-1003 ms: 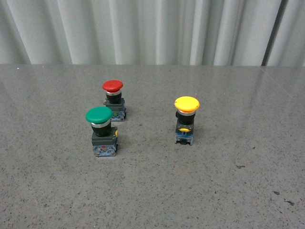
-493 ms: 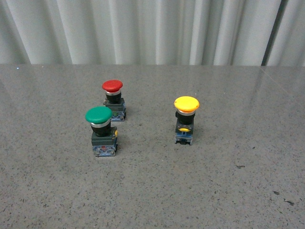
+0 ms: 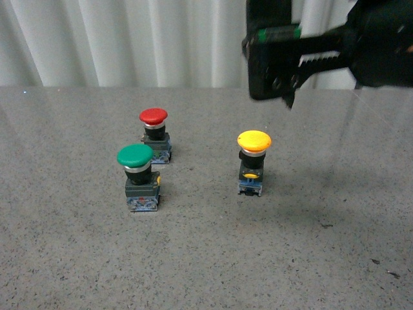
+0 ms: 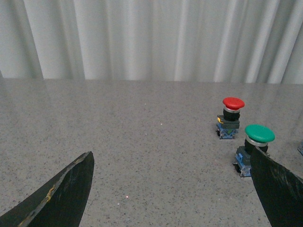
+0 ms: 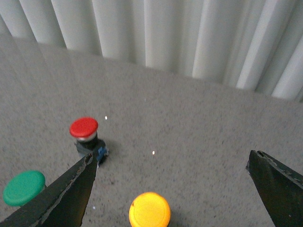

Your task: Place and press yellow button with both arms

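Note:
The yellow button [image 3: 253, 141] stands upright on the grey table, right of centre in the front view. My right gripper [image 3: 279, 94] hangs in the air above and slightly behind it, open and holding nothing. In the right wrist view the yellow cap [image 5: 149, 209] lies below the wide gap of that gripper [image 5: 170, 157], nearer the left finger [image 5: 71, 194]. My left gripper [image 4: 171, 152] is open over bare table, well away from the yellow button, which shows only a sliver of its base at the right edge of that view. The left arm is outside the front view.
A red-capped button [image 3: 153, 117] and a green-capped button [image 3: 134, 155] stand to the left of the yellow one. In the left wrist view the green one [image 4: 259, 134] sits just beyond one finger [image 4: 279, 189]. White curtains [image 3: 129, 39] back the table.
My right arm has come into the front view at the upper right, above the yellow button. The three buttons have not moved.

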